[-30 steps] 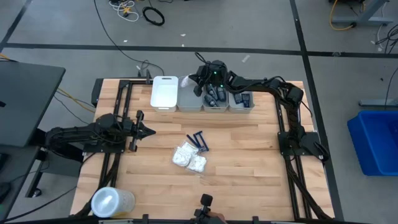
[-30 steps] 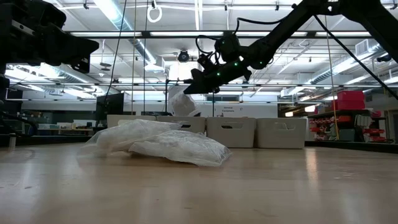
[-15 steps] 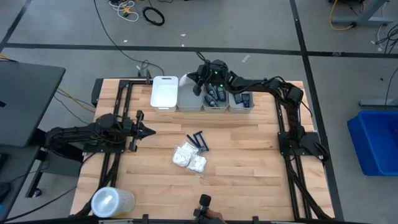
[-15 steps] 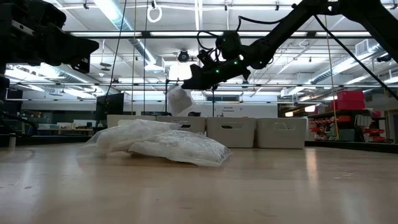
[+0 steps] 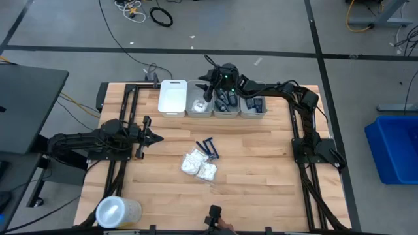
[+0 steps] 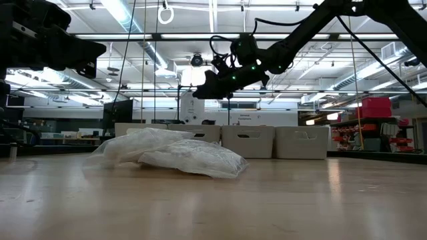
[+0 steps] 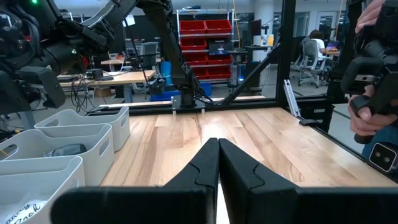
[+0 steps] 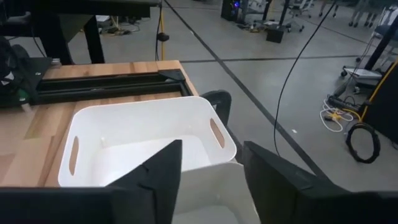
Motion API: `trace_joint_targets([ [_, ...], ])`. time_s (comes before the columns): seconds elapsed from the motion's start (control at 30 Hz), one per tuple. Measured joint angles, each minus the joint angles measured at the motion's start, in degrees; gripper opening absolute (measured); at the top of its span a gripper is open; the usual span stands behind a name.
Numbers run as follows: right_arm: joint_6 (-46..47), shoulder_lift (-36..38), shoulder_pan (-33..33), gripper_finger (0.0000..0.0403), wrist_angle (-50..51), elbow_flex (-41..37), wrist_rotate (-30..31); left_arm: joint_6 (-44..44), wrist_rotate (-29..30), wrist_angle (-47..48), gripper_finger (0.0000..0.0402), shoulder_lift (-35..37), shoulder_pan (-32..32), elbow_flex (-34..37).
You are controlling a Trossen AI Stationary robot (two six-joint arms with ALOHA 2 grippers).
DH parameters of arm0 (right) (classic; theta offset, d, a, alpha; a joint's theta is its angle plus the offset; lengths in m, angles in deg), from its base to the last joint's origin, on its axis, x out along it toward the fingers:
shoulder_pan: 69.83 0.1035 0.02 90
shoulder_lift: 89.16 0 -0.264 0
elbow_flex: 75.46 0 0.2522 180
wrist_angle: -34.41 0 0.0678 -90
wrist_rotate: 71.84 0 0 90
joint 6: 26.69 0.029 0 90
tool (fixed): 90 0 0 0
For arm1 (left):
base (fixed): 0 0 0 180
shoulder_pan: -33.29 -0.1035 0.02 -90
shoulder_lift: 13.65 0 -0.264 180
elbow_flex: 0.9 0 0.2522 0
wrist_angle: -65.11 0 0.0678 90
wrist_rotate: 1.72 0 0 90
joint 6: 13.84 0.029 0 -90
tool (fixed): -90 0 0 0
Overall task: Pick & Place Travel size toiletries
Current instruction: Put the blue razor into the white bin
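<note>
Pale wood planks form the worktop (image 5: 261, 156), and near its front left corner stands a clear round lidded tub (image 5: 117, 212). At the worktop's middle lie two white crinkly packets (image 5: 199, 165), puffed and wrinkled, touching one another; from table height they read as a low, translucent heap (image 6: 170, 155). Just behind them, toward the back edge, rest dark blue T-shaped razors (image 5: 209, 147), their handles side by side and slanted.

My left gripper (image 5: 158, 137) hangs over the worktop's left side, well apart from the packets, its fingers (image 7: 205, 168) pressed together on nothing.

Along the back edge runs a row of four white bins. The leftmost bin (image 5: 173, 96) shows a bare white floor. The second bin (image 5: 199, 106) holds a white crinkly packet (image 5: 198, 104) lying on its floor. The third bin (image 5: 226, 104) holds small dark oblong containers (image 5: 225, 101), and the fourth bin (image 5: 254, 106) holds more dark items, too small to tell apart.

My right gripper (image 5: 209, 83) hovers above the back edge of the second bin, fingers (image 8: 155, 171) spread apart and holding nothing, the leftmost bin's rim (image 8: 149, 109) visible between them.
</note>
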Motion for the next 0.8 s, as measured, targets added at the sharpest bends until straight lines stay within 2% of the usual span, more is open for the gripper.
trace_joint_targets([
  [0.27, 0.01, 0.00, 0.10, 0.0217, 0.26, 0.00, 0.00, 0.00, 0.00, 0.00, 0.0016, 0.02, 0.00, 0.00],
  [0.8, 0.03, 4.21, 4.94, 0.0236, 0.78, 0.42, 0.02, 0.00, 0.00, 0.01, 0.0016, 0.00, 0.02, 0.01],
])
